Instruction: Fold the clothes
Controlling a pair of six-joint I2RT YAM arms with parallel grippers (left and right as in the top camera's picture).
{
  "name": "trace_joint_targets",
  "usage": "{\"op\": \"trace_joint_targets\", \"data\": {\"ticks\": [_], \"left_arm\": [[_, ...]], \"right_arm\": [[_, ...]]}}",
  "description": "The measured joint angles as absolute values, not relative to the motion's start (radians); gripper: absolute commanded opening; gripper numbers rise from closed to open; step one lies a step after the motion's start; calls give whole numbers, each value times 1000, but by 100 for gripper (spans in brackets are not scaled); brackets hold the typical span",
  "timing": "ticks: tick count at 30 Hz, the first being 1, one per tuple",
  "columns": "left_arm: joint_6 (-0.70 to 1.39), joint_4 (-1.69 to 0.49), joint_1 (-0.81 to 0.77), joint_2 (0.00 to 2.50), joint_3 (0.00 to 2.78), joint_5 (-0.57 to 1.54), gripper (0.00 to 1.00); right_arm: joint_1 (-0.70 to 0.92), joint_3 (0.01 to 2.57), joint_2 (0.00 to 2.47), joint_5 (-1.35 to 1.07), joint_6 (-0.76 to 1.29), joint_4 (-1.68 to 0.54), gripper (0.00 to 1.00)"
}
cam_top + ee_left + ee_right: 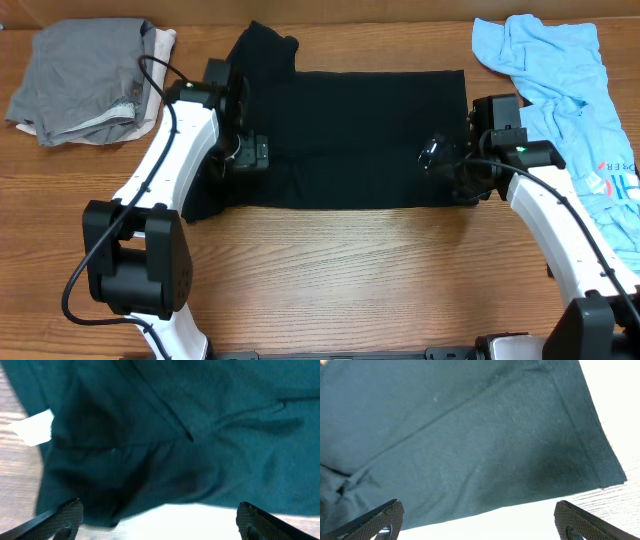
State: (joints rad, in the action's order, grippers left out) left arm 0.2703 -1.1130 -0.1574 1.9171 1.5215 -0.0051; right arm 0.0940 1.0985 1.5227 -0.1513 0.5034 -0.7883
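Two claws, left claw (160,512) and right claw (477,510), both gaped wide, empty. One black T-shirt (350,130) lay spread on the bench (350,270) beneath and between them, its edge crossing each gap, apparently so both could pinch it together. White tag (35,427) sat beyond left claw.

1. This is looking like a robotics lab bench: a left arm (175,150) and a right arm (560,220), white and black, are standing at a wood-grain table (330,260).
2. A black cable (85,270) is looping beside the left base.
3. Clothes are lying about: a black T-shirt (350,130), a grey pile (80,80), a light-blue shirt (560,70).
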Motion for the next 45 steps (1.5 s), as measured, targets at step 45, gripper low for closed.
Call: {"op": "trace_joint_targets", "data": {"ticks": [45], "left_arm": [[354, -1022, -164, 1898, 1154, 10, 100]], "right_arm": [[94, 979, 1757, -139, 580, -964, 99]]}}
